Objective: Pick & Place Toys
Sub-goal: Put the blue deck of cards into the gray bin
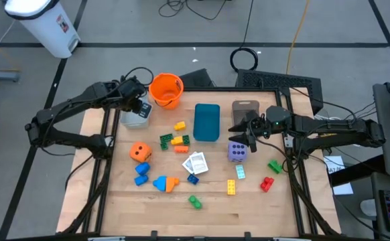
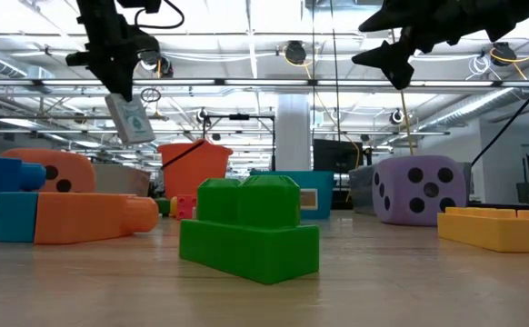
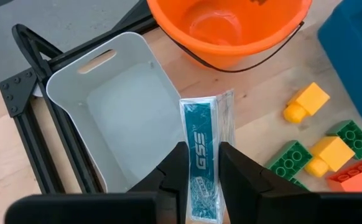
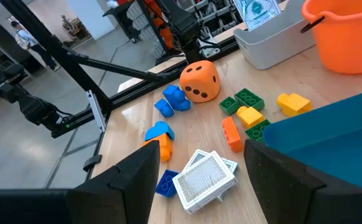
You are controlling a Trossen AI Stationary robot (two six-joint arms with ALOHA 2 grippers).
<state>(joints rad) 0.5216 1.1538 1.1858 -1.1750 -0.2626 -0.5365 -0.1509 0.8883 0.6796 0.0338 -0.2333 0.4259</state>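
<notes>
The left gripper (image 3: 198, 177) is clenched on a small printed card (image 3: 204, 158) and holds it edge-on well above the right side of the white tray (image 3: 116, 112), beside the orange bucket (image 3: 231, 28). To do this step well, I think the card should first come over the middle of the tray, go lower, and only then be released, so it does not fall on the table. Farther off, the right gripper (image 1: 247, 131) waits with fingers apart and empty near the purple die (image 1: 237, 151).

bright even overhead light, ceiling strip lamps glaring in low view, soft shadows, near green brick (image 2: 249, 238) slightly blurred
</notes>
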